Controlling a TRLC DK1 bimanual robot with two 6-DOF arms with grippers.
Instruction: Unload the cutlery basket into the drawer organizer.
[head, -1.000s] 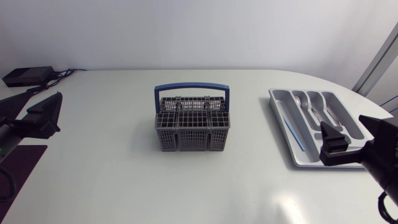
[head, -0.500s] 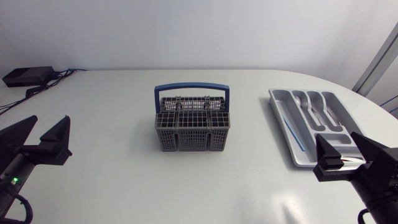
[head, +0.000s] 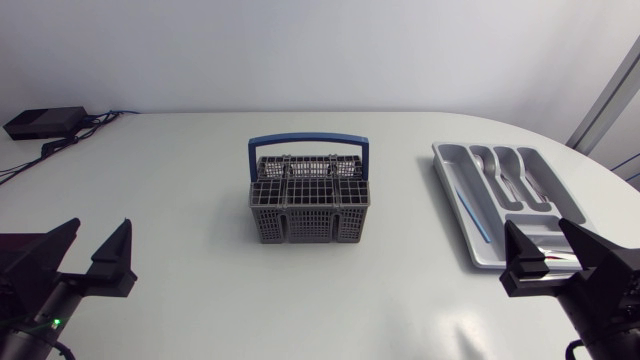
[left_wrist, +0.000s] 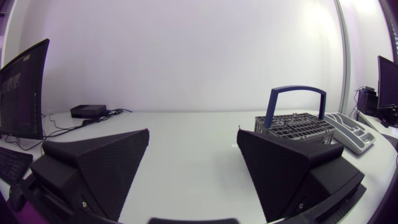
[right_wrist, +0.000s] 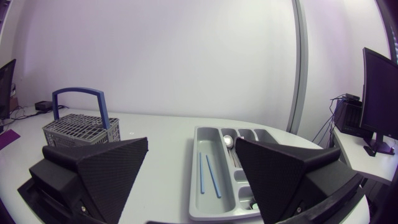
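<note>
**Both hands wait open, basket looks already empty**

The cutlery basket (head: 308, 205) stands in the middle of the bench, a little toward the far edge, with its blue handle (head: 308, 141) upright. The drawer organizer (head: 478, 215) lies by the right edge. The left hand (head: 100, 228) hovers over the near left corner, its fingers wide and holding nothing. The right hand (head: 537, 228) is at the near right corner, also wide and empty, just at the near end of the organizer.

I see two risks. The right hand is very close to the organizer, so a careless swing may push the tray toward the right edge, and it looks light enough to slide. The basket is also light, and its handle is tall. A finger that catches under the handle could tip the basket over. Grid lids cover its top, so I cannot tell if any piece remains inside, and a hand going in blind may jam on the grid.

The count is one basket, one organizer and two hands. Two thin blue sticks (right_wrist: 206, 175) lie in the long compartment. Several silver pieces (head: 505, 172), at least one of them a spoon, lie in the other compartments, but I cannot count them exactly. One small black box (head: 45, 122) with cables sits at the far left corner.
</note>
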